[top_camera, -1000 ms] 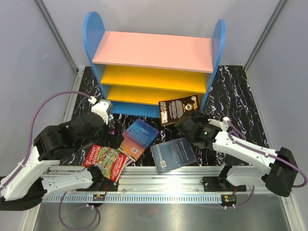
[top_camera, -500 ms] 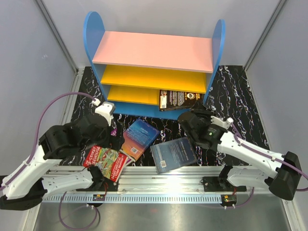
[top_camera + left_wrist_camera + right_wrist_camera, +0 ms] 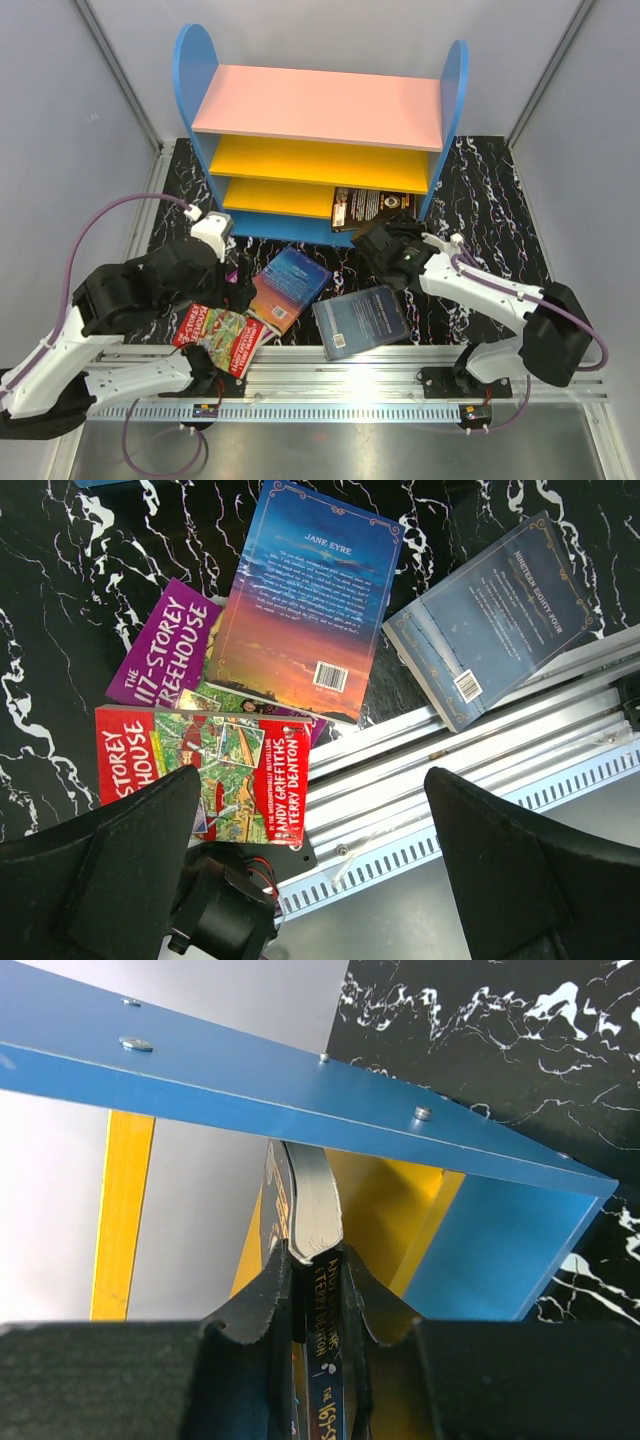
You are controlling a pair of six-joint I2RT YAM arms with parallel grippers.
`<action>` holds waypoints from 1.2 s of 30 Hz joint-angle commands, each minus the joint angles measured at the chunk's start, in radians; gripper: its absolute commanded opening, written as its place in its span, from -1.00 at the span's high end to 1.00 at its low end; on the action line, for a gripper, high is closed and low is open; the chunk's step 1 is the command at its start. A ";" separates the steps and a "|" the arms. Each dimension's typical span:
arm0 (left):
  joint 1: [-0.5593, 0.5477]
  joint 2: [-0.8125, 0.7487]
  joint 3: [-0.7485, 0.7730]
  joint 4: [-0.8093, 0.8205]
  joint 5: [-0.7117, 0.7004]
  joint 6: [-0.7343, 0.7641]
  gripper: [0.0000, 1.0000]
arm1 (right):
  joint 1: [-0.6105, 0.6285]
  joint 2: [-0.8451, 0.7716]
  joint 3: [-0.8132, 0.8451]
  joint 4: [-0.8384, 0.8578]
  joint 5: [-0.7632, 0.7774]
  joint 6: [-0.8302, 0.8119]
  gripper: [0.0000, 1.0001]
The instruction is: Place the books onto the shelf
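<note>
Hovering over the loose books, my left gripper (image 3: 310, 780) stands fully open and empty. Below it lie four: red (image 3: 220, 770) and purple (image 3: 160, 660) overlapped, Jane Eyre (image 3: 300, 600) lapping only the purple, and dark blue (image 3: 500, 610) apart at the table's near edge. My right gripper (image 3: 315, 1260) is pinched on the black book (image 3: 375, 208), partly inside the middle bay of the shelf (image 3: 320, 105), right end. Judgement: these are light, bendy, glossy paperbacks that will likely slip. I would grip an overhanging edge near the spine.
</note>
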State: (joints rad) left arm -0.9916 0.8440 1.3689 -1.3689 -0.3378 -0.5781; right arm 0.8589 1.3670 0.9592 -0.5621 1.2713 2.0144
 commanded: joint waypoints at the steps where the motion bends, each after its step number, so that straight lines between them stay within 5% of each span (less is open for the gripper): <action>1: 0.002 -0.034 0.036 -0.177 -0.013 -0.014 -0.97 | -0.027 0.026 0.067 -0.044 0.048 0.722 0.98; 7: 0.004 -0.062 0.019 -0.177 -0.006 -0.019 -0.97 | -0.064 0.050 0.050 0.008 0.007 0.727 0.57; 11: 0.004 -0.066 0.009 -0.176 -0.003 -0.019 -0.97 | -0.073 0.047 0.030 0.018 -0.023 0.724 -0.37; 15: 0.004 -0.068 0.004 -0.170 0.005 -0.016 -0.97 | -0.077 0.063 0.044 -0.001 -0.056 0.719 -0.99; 18: 0.004 -0.069 0.002 -0.167 0.006 -0.012 -0.97 | -0.077 0.046 0.024 0.024 -0.073 0.695 -1.00; 29: 0.004 -0.135 -0.066 -0.177 -0.007 -0.040 -0.98 | -0.084 -0.176 -0.158 0.496 -0.125 0.134 -0.99; 36: 0.004 -0.125 -0.074 -0.150 -0.015 -0.043 -0.97 | -0.084 -0.256 -0.162 0.553 -0.256 -0.106 -1.00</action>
State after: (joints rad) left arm -0.9909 0.7155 1.2987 -1.3720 -0.3405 -0.6147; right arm 0.7826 1.1576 0.7692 -0.1696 1.0405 1.9488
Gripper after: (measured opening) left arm 0.987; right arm 0.994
